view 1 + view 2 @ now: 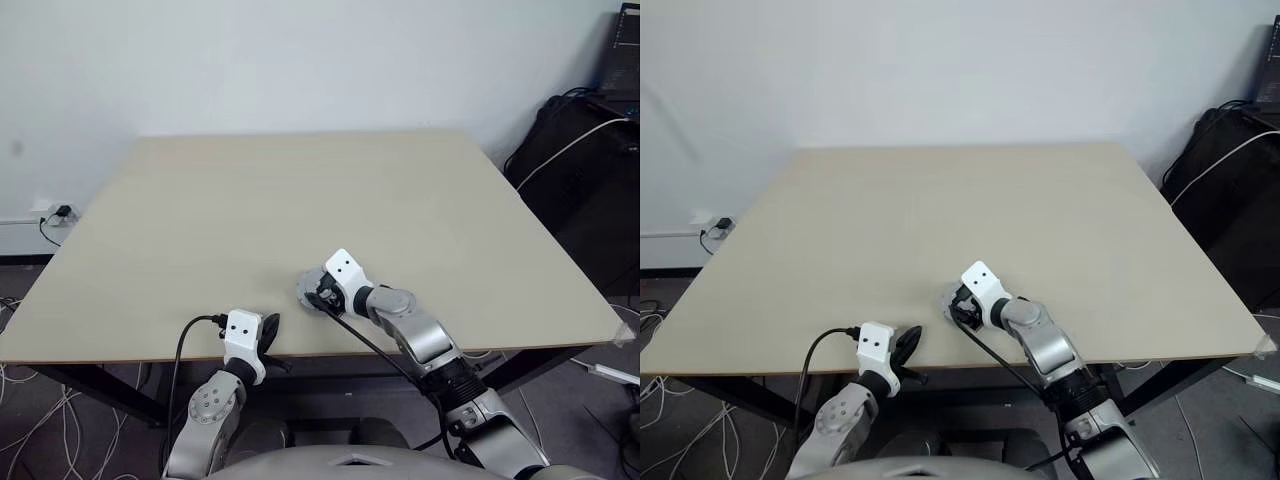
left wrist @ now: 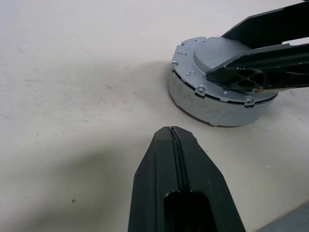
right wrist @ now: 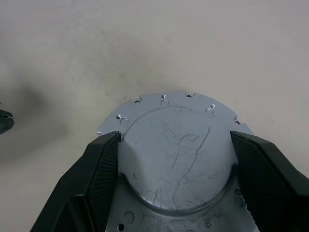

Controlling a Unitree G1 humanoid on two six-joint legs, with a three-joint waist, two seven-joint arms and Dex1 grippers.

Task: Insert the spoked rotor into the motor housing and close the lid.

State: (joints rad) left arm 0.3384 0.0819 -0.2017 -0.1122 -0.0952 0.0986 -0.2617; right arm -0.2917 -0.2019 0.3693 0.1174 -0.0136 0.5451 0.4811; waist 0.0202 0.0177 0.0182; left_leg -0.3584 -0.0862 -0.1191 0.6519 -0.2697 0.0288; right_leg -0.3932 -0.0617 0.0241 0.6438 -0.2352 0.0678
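Right pincer (image 3: 175, 159) is straddling the lid's (image 3: 176, 145) raised centre on the stacked motor housing (image 2: 193, 99) near the table's (image 1: 300, 190) front edge, so it should be pressing evenly; left pincer (image 2: 176, 145) is idling closed, empty.

You have nothing to read here: no text, label, brand, number or sign is legible on anything in these views. The lid (image 3: 176, 159) carries only scratches and small holes on its grey face, with no printing. The counter (image 1: 300, 200) is bare of markings, and the white casings on the arms show only two small dark dots each, no lettering.
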